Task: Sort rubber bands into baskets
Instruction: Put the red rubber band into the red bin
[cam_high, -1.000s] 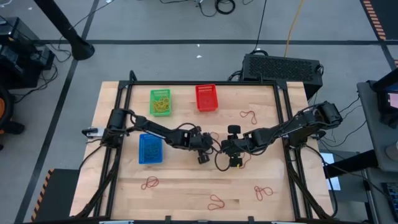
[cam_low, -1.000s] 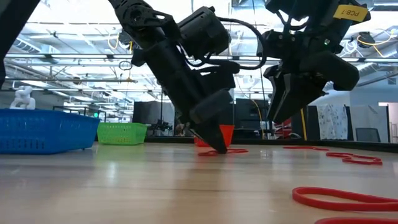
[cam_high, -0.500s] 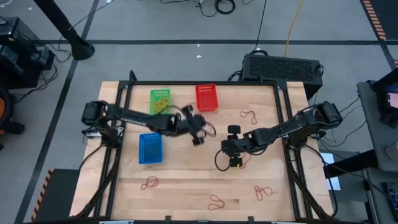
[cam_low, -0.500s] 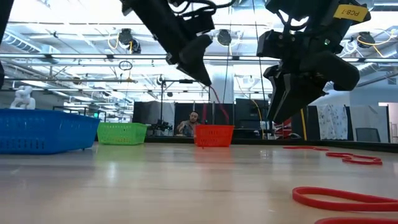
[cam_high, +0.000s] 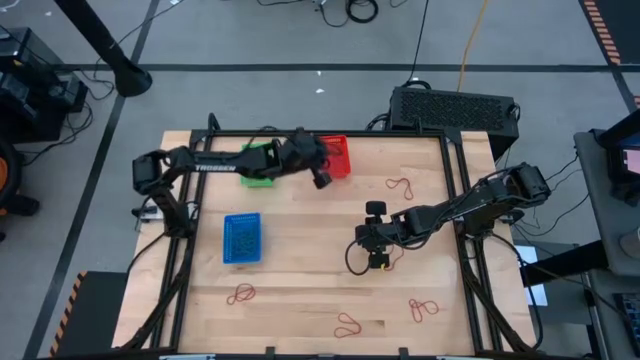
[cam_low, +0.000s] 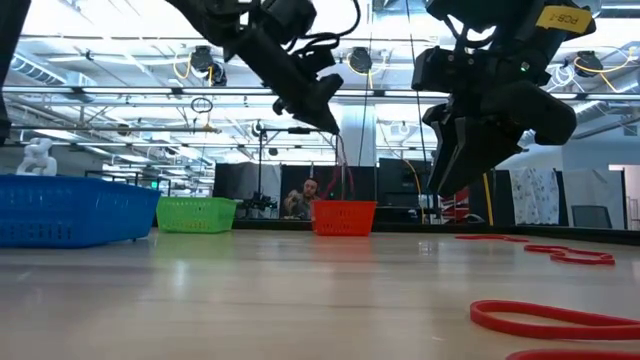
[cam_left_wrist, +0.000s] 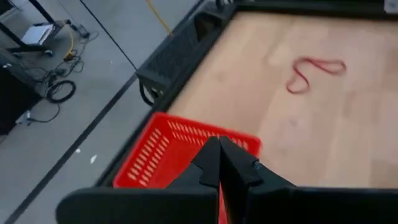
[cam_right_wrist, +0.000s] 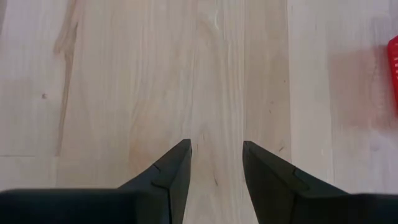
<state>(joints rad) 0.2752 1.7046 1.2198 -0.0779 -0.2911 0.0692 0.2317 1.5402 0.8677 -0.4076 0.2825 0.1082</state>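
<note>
Nearest the front edge of the table (cam_high: 300, 330), three red rubber bands are seen lying loose in the high view: one at the left (cam_high: 241, 294), one in the middle (cam_high: 347, 325) and one toward the right (cam_high: 423, 309). In the low view a red band (cam_low: 560, 320) is seen flat on the wood in the foreground, with more red loops (cam_low: 565, 253) farther back at the right.

Near the middle of the table the right gripper (cam_high: 374, 240) is held above bare wood, its fingers (cam_right_wrist: 174, 171) spread apart with nothing between them. A small red band (cam_high: 385, 263) lies just beside it on the front side. The blue basket (cam_high: 241, 238) stands to the left of it, well apart, with bands inside it.

Farther back, another red rubber band (cam_high: 400, 186) lies alone toward the table's right side.

At the far edge the green basket (cam_high: 259, 165) and the red basket (cam_high: 334, 157) stand side by side. The left gripper (cam_high: 321, 176) is held raised over the near rim of the red basket, with its fingers (cam_left_wrist: 219, 163) pressed together. A thin red strand (cam_low: 340, 160) is seen hanging from the fingertips in the low view, probably a rubber band pinched there, though it is too slight for certainty. Yellow and green bands are seen in the green basket.
</note>
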